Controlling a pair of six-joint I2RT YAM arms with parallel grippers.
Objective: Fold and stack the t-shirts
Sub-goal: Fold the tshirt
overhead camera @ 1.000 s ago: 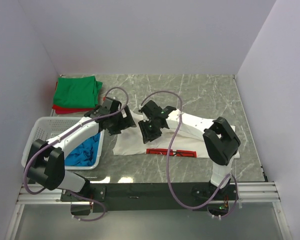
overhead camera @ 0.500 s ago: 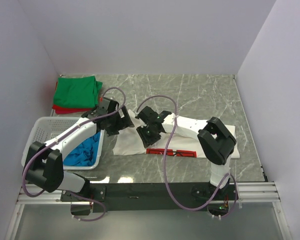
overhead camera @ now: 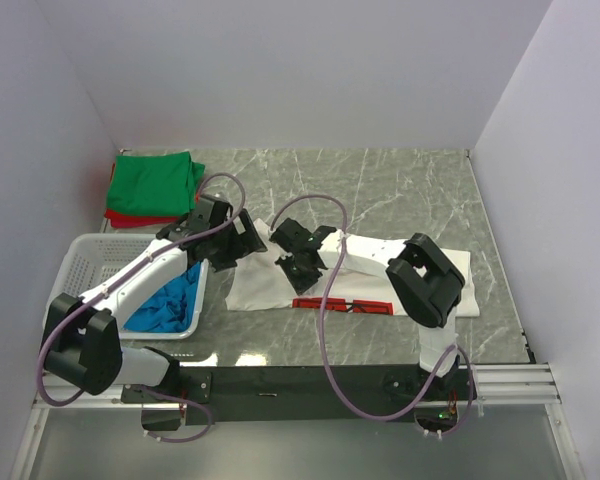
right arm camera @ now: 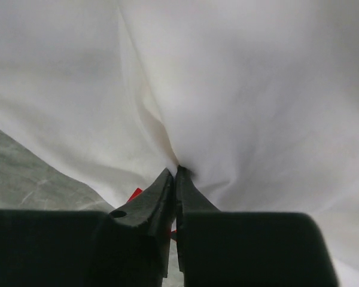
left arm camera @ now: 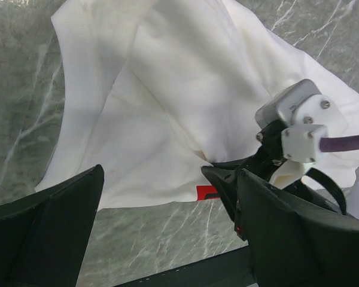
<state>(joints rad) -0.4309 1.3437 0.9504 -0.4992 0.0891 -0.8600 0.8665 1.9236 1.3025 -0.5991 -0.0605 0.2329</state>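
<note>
The large white t-shirt (overhead camera: 250, 288) with red print lies crumpled in the middle of the table. It fills the left wrist view (left arm camera: 167, 101) and the right wrist view (right arm camera: 239, 89). My right gripper (overhead camera: 292, 268) is shut on a pinch of its white cloth (right arm camera: 177, 170), near its left part. My left gripper (overhead camera: 242, 243) is open and empty, just left of the right gripper, above the shirt's left edge. A folded green shirt (overhead camera: 157, 183) lies on a red one (overhead camera: 130, 218) at the back left. A bright blue shirt (overhead camera: 168, 302) lies in the basket.
A white lattice basket (overhead camera: 85, 262) stands at the left, beside my left arm. The grey marble table (overhead camera: 400, 180) runs to white walls at back and sides. The right arm's purple cable (overhead camera: 325, 300) loops over the white shirt.
My right gripper has moved down and closed on the white cloth. My left gripper has hardly moved.
</note>
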